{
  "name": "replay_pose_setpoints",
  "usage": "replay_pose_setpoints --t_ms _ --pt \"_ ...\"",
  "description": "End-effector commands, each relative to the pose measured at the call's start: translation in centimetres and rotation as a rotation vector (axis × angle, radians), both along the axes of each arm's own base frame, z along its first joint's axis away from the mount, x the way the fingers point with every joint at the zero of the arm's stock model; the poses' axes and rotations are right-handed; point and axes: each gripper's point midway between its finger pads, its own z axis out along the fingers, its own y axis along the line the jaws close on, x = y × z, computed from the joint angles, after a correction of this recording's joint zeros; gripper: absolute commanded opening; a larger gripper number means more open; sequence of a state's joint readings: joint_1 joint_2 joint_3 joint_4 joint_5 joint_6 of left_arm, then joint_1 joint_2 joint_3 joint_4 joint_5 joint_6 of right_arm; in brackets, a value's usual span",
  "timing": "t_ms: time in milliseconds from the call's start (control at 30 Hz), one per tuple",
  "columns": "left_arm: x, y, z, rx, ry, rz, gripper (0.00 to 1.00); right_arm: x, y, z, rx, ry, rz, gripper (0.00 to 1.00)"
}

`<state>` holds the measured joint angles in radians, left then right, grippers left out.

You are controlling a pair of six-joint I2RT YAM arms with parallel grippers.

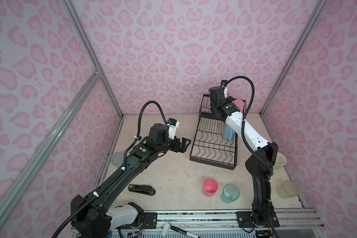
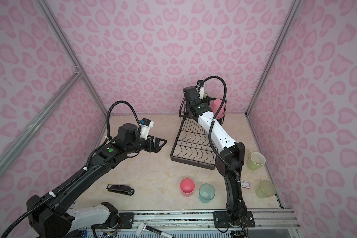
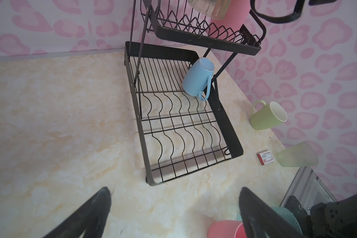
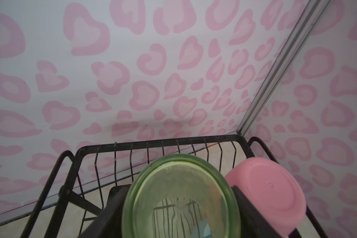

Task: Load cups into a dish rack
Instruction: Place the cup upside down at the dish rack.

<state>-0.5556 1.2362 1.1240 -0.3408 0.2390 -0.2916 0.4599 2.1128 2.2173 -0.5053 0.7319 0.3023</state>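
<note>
Over the dish rack [image 4: 163, 142], the right arm [image 1: 243, 131] reaches, right gripper [image 4: 177, 206] squeezing a greenish cup [image 4: 179, 179], probably; left gripper [image 3: 173, 191] gapes empty.

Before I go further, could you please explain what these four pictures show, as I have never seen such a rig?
These are two robot arms on a table, each ending in a two-fingered gripper. Two pictures look down from overhead cameras set side by side; the other two come from a camera on each wrist. The left gripper is open and empty. The right gripper holds a translucent greenish tumbler at the upper basket of the dish rack, beside an upturned pink tumbler. A blue mug leans in the lower tier. On the table are a second pink tumbler, a teal tumbler, a yellow-green mug, an upright green tumbler, a greyish tumbler and a black stapler.
</note>
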Motion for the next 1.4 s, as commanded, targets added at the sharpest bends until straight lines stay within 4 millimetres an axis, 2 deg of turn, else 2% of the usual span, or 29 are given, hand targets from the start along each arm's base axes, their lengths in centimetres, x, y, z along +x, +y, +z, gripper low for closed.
replay_pose_setpoints --t_ms 0,667,833,933,1200,1367 --pt "0.4 -0.4 0.4 -0.015 -0.025 -0.009 0.99 0.8 0.0 -0.2 -0.005 -0.013 -0.005 0.58" --pt "0.5 -0.5 -0.2 -0.012 -0.010 -0.014 0.99 2.7 -1.2 -4.1 -0.028 0.041 -0.040 0.59" --pt "0.5 -0.6 -0.2 -0.012 -0.009 -0.015 0.99 2.9 -1.4 -4.8 -0.026 0.054 -0.044 0.61" --pt "0.5 -0.6 -0.2 -0.012 -0.009 -0.015 0.99 2.9 -1.3 -5.2 -0.022 0.062 -0.041 0.66" --pt "0.5 -0.6 0.0 -0.014 -0.013 -0.015 0.99 2.6 -1.2 -5.0 -0.014 0.066 -0.032 0.76" --pt "0.5 -0.5 -0.1 -0.013 -0.012 -0.015 0.99 2.1 -1.2 -3.6 -0.009 0.040 -0.025 0.82"
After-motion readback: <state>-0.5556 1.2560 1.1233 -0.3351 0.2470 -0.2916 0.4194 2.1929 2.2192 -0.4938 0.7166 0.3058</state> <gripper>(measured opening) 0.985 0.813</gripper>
